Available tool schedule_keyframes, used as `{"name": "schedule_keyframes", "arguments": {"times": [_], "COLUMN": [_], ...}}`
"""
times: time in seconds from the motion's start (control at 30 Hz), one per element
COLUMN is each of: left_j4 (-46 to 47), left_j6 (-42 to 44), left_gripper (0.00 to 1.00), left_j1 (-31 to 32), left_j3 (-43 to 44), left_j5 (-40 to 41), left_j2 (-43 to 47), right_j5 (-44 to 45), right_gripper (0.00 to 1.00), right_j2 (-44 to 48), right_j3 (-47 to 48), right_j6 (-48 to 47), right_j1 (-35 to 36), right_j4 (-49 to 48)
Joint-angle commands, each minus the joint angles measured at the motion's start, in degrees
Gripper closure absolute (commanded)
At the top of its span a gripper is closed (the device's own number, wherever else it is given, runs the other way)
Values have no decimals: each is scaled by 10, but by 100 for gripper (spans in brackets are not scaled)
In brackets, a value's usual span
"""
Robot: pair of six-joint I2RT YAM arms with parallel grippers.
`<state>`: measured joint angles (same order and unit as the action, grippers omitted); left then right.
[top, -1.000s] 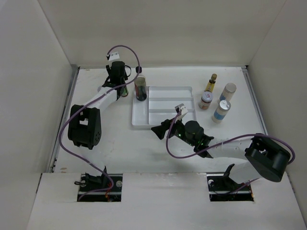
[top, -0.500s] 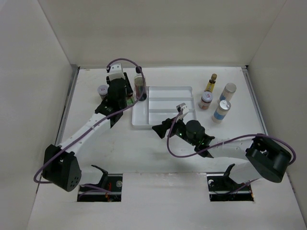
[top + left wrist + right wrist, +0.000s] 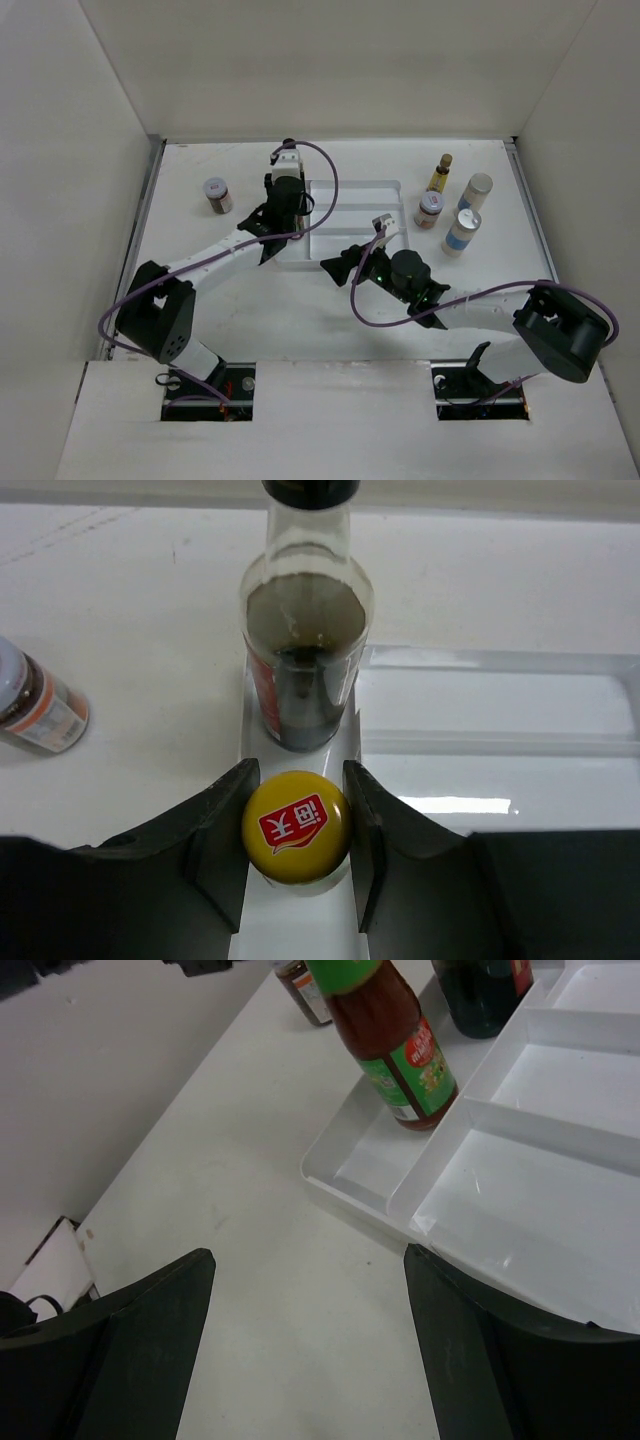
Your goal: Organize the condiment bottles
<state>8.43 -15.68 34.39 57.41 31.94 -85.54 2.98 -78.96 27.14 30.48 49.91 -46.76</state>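
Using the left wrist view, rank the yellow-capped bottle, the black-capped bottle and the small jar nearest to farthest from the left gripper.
1. yellow-capped bottle, held in the left gripper.
2. black-capped bottle, straight ahead in the tray.
3. small jar, off left on the table.

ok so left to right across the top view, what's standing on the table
short jar → white tray → second short jar → tall blue-white cylinder

yellow cap bearing red badge; clear bottle holds dark, perhaps brown, liquid.
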Motion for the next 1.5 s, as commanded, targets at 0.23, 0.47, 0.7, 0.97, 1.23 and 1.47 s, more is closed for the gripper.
{"name": "schedule_keyframes", "arguments": {"times": [0.23, 0.47, 0.7, 0.97, 1.23, 1.47], "left_j4": [121, 148, 183, 190, 189, 133], "left_j6": [9, 27, 38, 35, 31, -38], "left_gripper": [80, 79, 66, 37, 19, 13], "left_j1": [-13, -32, -32, -28, -23, -91], "left_j3": [63, 64, 51, 10, -71, -141], "left_j5": [-4, -4, -5, 2, 31, 69], "left_j2": [-28, -51, -71, -40, 95, 148], "right_j5": [-3, -5, -6, -7, -7, -8], "right_gripper": [17, 17, 17, 16, 16, 16], "right_j2": [10, 7, 6, 3, 6, 3], "right_j3": [2, 3, 4, 5, 5, 4], "right_j6": [8, 8, 8, 9, 8, 9], "right_j1": [-2, -2, -2, -2, -2, -3], "right_j4": [-34, -35, -34, -34, -32, -32]}}
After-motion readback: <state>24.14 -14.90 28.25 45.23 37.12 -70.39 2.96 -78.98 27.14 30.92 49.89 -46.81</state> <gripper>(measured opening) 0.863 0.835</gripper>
